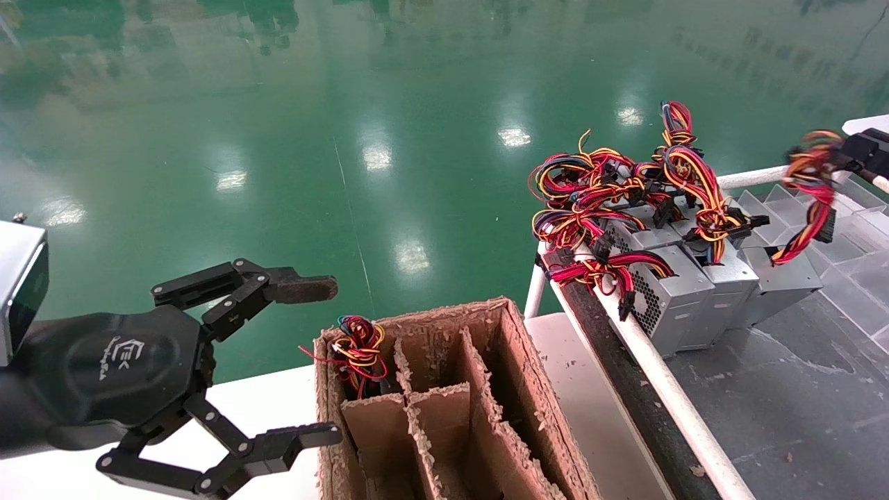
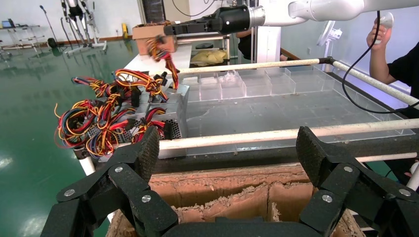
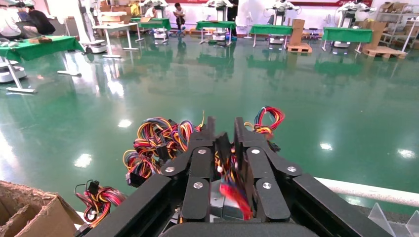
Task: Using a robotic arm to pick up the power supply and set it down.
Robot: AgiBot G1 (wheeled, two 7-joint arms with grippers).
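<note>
Several silver-grey power supplies (image 1: 701, 292) stand in a row at the far end of a grey tray (image 1: 799, 389), their red, yellow and black wires piled on top. My right gripper (image 1: 844, 156), far right above the tray, is shut on the wire bundle (image 1: 806, 180) of the rightmost power supply (image 1: 781, 281), which still rests in the row. In the right wrist view the fingers (image 3: 211, 129) pinch red and yellow wires, with a silver box (image 3: 212, 207) below. My left gripper (image 1: 330, 361) hangs open beside a cardboard box (image 1: 514, 347), holding nothing.
The cardboard box has divider slots, and one slot holds a wire bundle (image 1: 358, 351). White rails (image 1: 653, 368) edge the tray. Clear plastic bins (image 2: 247, 84) line its far side. A person (image 2: 395, 59) stands beyond the tray. Green floor lies behind.
</note>
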